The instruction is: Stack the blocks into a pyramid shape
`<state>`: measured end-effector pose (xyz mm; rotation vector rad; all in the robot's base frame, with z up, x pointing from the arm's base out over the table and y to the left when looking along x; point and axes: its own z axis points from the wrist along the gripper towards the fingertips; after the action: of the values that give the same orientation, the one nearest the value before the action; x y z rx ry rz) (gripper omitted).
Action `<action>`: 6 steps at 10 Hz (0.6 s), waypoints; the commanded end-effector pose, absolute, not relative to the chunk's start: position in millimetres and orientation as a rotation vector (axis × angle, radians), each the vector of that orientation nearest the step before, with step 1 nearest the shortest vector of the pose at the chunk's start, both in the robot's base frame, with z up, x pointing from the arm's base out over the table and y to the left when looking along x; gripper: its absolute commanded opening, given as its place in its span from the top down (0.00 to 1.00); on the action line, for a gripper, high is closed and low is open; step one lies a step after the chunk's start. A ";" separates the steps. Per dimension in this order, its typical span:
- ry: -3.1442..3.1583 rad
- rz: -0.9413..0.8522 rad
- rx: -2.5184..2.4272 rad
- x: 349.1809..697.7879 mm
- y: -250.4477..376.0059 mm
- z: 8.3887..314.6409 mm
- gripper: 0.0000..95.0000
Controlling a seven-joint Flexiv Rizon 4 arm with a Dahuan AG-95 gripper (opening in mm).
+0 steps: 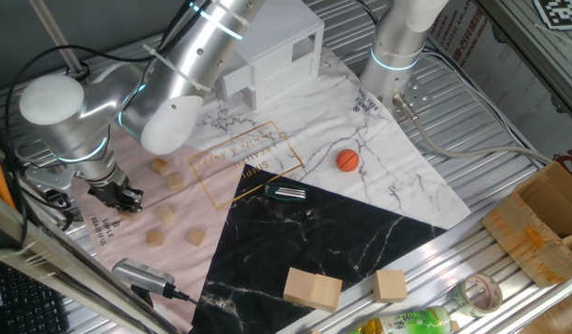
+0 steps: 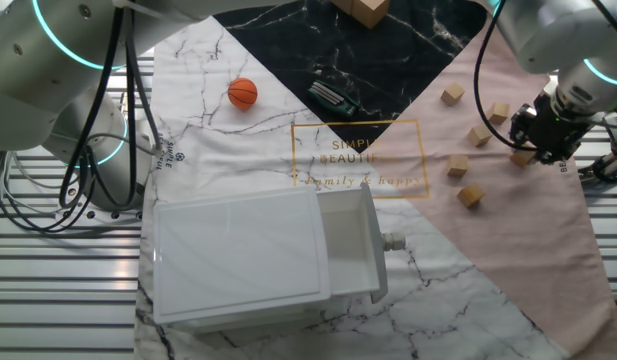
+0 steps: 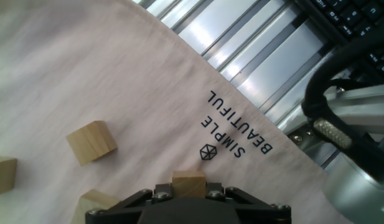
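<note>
1. Your end effector (image 1: 128, 198) sits low over the pink part of the cloth (image 1: 128, 237), near its edge. In the hand view a small block (image 3: 189, 185) shows right between the fingers, so I judge they are pinching it.

2. The loose blocks all lie to one side of the end effector, toward the middle of the cloth. In one fixed view they sit to its right: one near (image 1: 159, 167), one beside that (image 1: 176, 182), one lower (image 1: 165, 214), and two lowest (image 1: 154, 237) (image 1: 195, 237).

3. None is stacked yet, so no pyramid base exists, as far as I can judge.

4. The coming move turns on this: carry the held block toward that loose group, away from the cloth edge and the bare table (image 1: 471, 186) rails.

5. The blocks are cubes, so no long axis matters; square the fingers to the flat faces.
</note>
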<state>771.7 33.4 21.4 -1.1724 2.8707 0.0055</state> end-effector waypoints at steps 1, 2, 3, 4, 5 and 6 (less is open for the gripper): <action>2.892 0.003 -1.136 769.9 33.3 24.0 1.00; 2.902 0.001 -1.117 768.7 33.9 26.0 1.00; 2.908 0.001 -1.104 768.0 34.3 27.1 1.00; 2.917 0.001 -1.083 766.4 35.5 29.3 1.00; 2.926 0.001 -1.062 765.3 35.7 30.1 1.00; 2.937 0.002 -1.027 762.7 35.3 30.6 1.00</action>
<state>762.9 35.5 30.5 -1.0363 2.9358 0.0034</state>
